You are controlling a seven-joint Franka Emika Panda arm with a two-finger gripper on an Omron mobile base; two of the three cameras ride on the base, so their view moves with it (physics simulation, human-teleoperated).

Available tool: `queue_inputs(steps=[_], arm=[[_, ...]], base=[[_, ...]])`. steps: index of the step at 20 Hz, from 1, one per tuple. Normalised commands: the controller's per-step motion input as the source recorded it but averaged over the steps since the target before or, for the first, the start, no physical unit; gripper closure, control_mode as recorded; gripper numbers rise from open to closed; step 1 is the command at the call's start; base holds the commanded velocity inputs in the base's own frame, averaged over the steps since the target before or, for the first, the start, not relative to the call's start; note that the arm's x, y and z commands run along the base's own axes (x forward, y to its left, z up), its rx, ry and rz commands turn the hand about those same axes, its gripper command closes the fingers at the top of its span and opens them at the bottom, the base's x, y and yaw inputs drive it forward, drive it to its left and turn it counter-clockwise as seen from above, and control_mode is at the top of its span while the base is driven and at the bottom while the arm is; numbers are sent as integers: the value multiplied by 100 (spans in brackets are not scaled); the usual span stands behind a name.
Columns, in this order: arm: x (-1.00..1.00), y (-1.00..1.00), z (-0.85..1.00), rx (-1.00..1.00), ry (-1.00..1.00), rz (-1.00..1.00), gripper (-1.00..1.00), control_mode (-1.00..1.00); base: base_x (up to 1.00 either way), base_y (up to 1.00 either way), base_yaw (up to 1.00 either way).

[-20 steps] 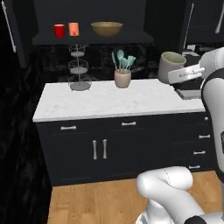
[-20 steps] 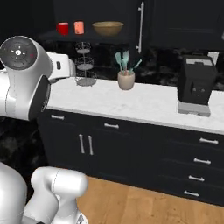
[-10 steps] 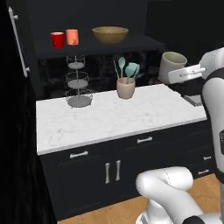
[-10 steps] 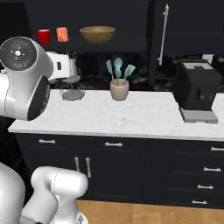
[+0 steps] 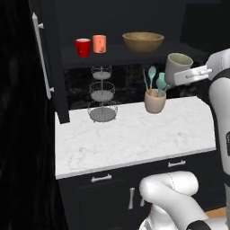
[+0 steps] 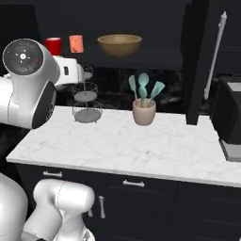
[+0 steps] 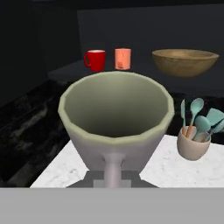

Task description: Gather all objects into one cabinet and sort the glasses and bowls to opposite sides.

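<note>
Marble counter (image 5: pixel 134 134) under open cabinet (image 5: pixel 49 67); shelf — red cup (image 5: pixel 82 47), salmon cup (image 5: pixel 99 43), wooden bowl (image 5: pixel 143 42) | gripper (image 5: pixel 182 77) clamped on grey-beige cup (image 5: pixel 177 66) — raised above utensil pot (image 5: pixel 155 101)

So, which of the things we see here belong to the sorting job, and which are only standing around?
Part of the job:
- small bright red cup
- small salmon-orange cup
- grey-beige cup, held in the gripper
- wide brown wooden bowl
- black upper cabinet shelf

Just standing about:
- three-tier wire rack
- beige pot of teal utensils
- white marble counter
</note>
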Motion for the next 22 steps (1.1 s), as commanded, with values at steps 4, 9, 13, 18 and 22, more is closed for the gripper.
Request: queue_inputs(steps=[4,9,13,18,22], arm=[[0,0,0,0,0,0,100,100],[0,0,0,0,0,0,100,100],[0,0,0,0,0,0,100,100],[0,0,0,0,0,0,100,100],[0,0,0,0,0,0,100,100]], base=[[55,29,22],[77,22,4],[69,15,-11],[51,19,-11],[34,26,-5]])
